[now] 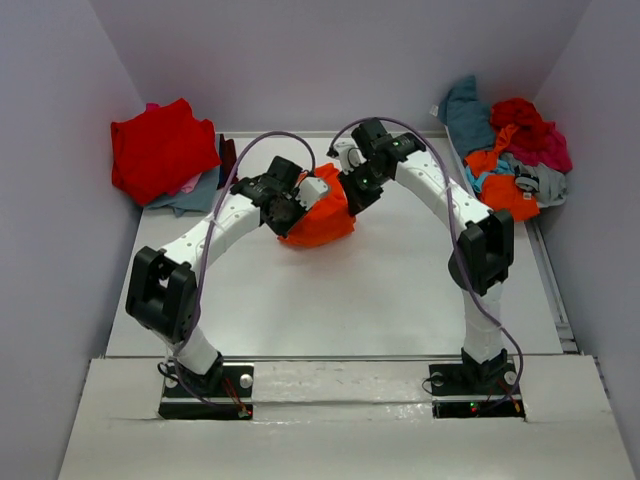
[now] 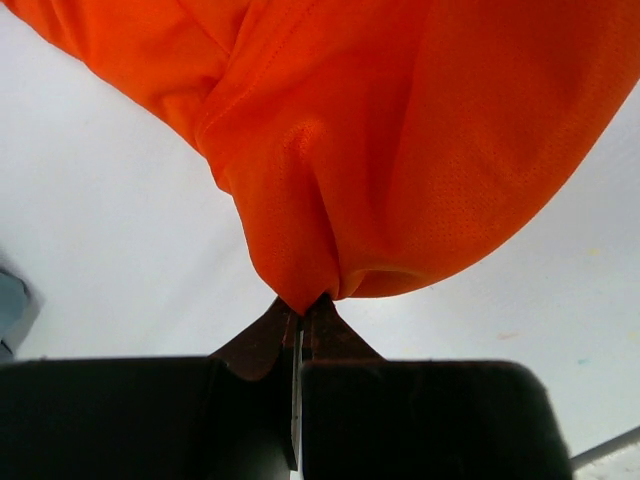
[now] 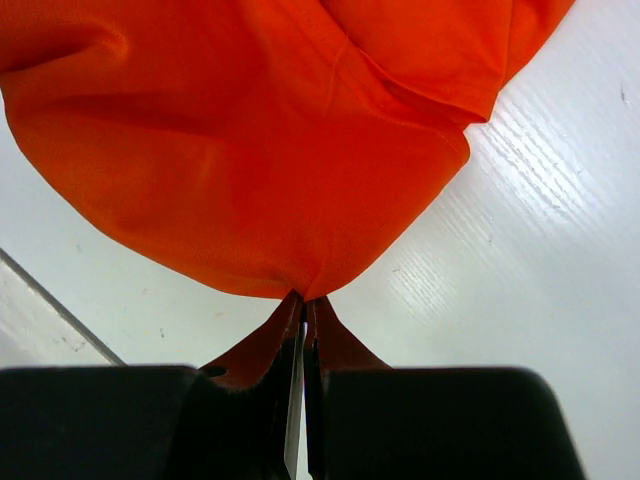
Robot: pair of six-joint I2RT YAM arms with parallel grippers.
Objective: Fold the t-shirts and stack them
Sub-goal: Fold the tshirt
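A bright orange t-shirt (image 1: 322,220) hangs bunched between both arms over the middle of the table. My left gripper (image 1: 292,212) is shut on a pinch of its cloth at the shirt's left side; in the left wrist view the orange t-shirt (image 2: 400,140) comes out of my left gripper's (image 2: 303,305) closed tips. My right gripper (image 1: 350,192) is shut on the shirt's upper right; the right wrist view shows the orange t-shirt (image 3: 260,150) pinched at my right gripper's (image 3: 304,300) tips. A folded red t-shirt (image 1: 160,148) lies on a stack at the back left.
Under the red shirt lie grey and pink cloth (image 1: 190,190). A heap of unfolded shirts (image 1: 510,150), teal, red, magenta, orange and grey, sits at the back right. The white table (image 1: 330,300) is walled by grey panels on three sides.
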